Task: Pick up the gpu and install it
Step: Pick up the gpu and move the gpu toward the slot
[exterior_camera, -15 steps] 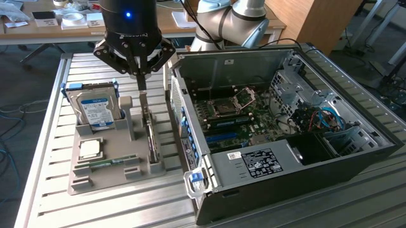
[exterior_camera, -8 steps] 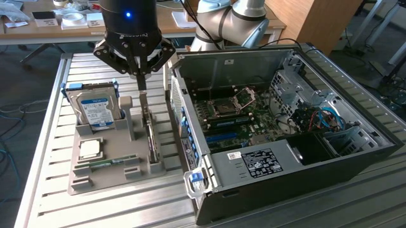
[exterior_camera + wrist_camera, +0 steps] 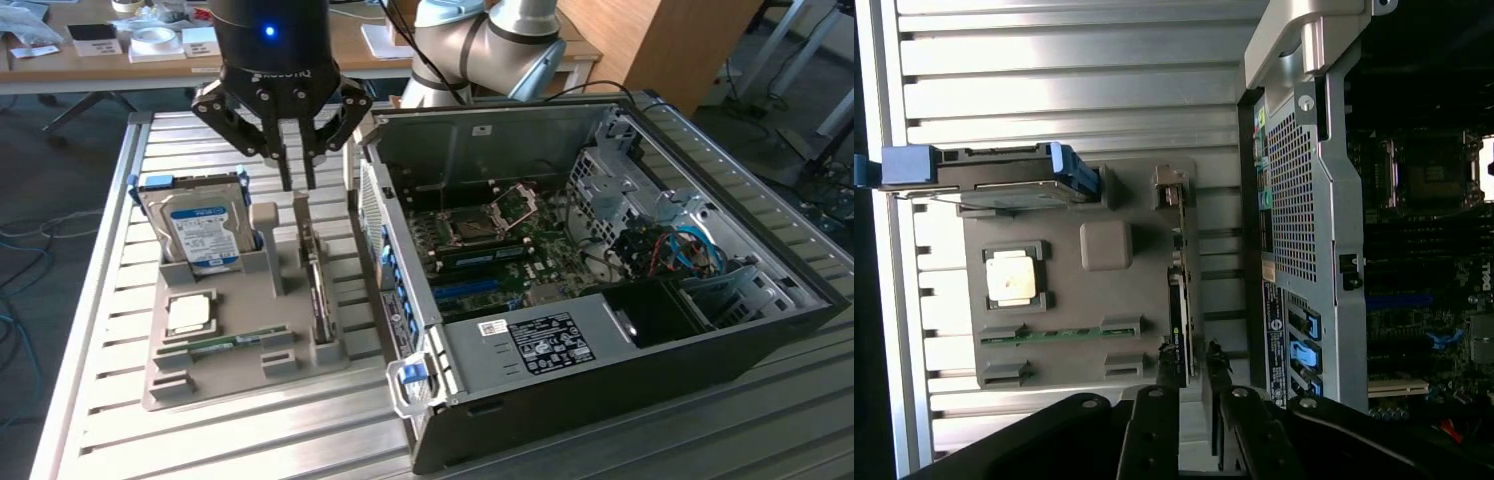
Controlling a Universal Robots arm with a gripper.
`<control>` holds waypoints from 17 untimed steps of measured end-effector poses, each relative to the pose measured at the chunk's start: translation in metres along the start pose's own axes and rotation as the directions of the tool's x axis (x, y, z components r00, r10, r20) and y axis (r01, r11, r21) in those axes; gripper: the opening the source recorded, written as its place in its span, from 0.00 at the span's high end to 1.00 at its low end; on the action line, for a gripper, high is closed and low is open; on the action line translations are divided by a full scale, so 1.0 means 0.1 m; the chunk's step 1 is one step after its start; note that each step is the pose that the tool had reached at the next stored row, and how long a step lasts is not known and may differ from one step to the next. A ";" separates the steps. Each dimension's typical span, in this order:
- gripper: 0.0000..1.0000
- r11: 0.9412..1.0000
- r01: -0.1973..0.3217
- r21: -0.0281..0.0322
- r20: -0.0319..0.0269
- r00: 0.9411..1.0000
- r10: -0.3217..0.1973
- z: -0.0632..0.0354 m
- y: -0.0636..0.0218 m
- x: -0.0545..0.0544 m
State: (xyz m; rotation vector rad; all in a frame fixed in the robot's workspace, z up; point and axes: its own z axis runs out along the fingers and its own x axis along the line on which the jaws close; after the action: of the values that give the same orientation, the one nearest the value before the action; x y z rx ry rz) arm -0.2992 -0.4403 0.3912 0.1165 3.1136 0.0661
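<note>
Thin dark gpu card (image 3: 318, 285) stands on edge in a grey plastic holder tray (image 3: 220, 375), at the exterior view's left of the open black computer case (image 3: 694, 365). Black tool (image 3: 298, 182) hangs just above the card's far end, fingers narrowly parted, gripping nothing.

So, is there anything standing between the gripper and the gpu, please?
Nothing visible does: the gripper hangs just above the gpu, standing on edge in the grey holder, with the hard drive off to the exterior view's left.
</note>
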 end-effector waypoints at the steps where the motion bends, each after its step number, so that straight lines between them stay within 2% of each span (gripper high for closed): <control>1: 0.77 1.000 0.000 0.000 0.000 1.000 0.000 0.000 0.000 0.00; 3: 0.65 1.000 0.000 0.000 0.000 1.000 0.000 0.000 0.000 0.00; 4: 0.65 1.000 0.000 0.000 0.000 1.000 0.000 0.000 0.000 0.00; 5: 0.58 1.000 0.000 0.000 0.000 1.000 0.000 0.000 0.000 0.00; 13: 0.58 1.000 0.000 0.000 0.000 1.000 0.000 0.001 0.000 0.00; 17: 0.58 1.000 0.000 0.000 0.000 1.000 0.000 0.038 -0.002 0.00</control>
State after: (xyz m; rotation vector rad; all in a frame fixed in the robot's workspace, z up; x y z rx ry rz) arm -0.2992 -0.4403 0.3874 0.1165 3.1136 0.0662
